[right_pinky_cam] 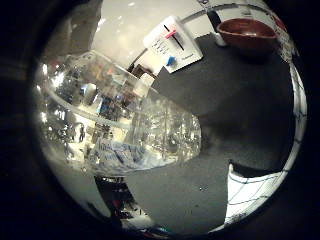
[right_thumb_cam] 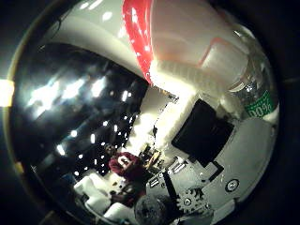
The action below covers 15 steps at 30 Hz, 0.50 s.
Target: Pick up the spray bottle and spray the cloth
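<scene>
The spray bottle is close against my palm. Its clear body (right_pinky_cam: 120,115) fills much of the little finger side view, above the dark grey table (right_pinky_cam: 235,110). The thumb side view shows its white spray head (right_thumb_cam: 202,42) with a red trigger (right_thumb_cam: 139,37), and a green label on the neck (right_thumb_cam: 262,101). My right hand (right_thumb_cam: 202,159) shows as white, black and geared parts beside the bottle's neck, with its fingers curled round the bottle. A white checked cloth (right_pinky_cam: 255,190) lies on the table beyond the bottle's base.
A red-brown bowl (right_pinky_cam: 245,33) stands at the table's far side. A white flat box with red and blue marks (right_pinky_cam: 172,45) lies near it. The dark mat between bowl and cloth is bare.
</scene>
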Motion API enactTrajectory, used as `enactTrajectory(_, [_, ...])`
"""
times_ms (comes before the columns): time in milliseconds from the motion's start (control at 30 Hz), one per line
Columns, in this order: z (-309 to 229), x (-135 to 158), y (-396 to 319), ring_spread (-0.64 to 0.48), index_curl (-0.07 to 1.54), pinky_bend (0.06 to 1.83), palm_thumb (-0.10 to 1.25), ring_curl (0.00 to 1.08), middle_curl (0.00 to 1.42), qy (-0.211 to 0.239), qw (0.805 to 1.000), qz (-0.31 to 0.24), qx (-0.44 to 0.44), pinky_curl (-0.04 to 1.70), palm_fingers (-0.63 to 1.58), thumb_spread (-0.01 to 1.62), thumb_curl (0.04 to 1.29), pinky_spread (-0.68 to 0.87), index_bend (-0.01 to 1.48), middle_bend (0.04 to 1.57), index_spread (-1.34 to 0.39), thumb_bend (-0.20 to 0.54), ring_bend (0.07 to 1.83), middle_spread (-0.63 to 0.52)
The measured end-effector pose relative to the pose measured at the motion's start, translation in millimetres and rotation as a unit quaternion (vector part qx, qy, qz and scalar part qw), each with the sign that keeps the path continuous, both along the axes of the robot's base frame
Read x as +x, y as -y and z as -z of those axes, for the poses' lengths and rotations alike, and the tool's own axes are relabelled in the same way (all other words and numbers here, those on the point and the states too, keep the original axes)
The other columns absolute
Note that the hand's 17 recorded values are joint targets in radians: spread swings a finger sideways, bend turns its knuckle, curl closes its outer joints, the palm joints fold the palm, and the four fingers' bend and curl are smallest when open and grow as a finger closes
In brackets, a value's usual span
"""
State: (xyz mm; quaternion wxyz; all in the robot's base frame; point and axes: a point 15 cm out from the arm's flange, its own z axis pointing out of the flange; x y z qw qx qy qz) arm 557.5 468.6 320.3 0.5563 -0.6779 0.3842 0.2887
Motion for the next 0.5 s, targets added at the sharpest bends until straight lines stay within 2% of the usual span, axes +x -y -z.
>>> enactTrajectory(367, [19.0, 11.0, 26.5, -0.22, 0.79, 1.00, 0.94, 0.77, 0.72, -0.010, 1.000, 0.008, -0.023, 1.24, 1.12, 1.23, 0.56, -0.26, 1.04, 1.28, -0.23, -0.011, 1.28, -0.12])
enactTrajectory(500, [21.9, 17.7, 39.8, -0.21, 0.78, 0.97, 0.91, 0.72, 0.70, -0.011, 0.999, 0.013, -0.028, 1.17, 1.13, 1.21, 0.56, -0.28, 0.97, 1.25, -0.24, -0.014, 1.26, -0.11])
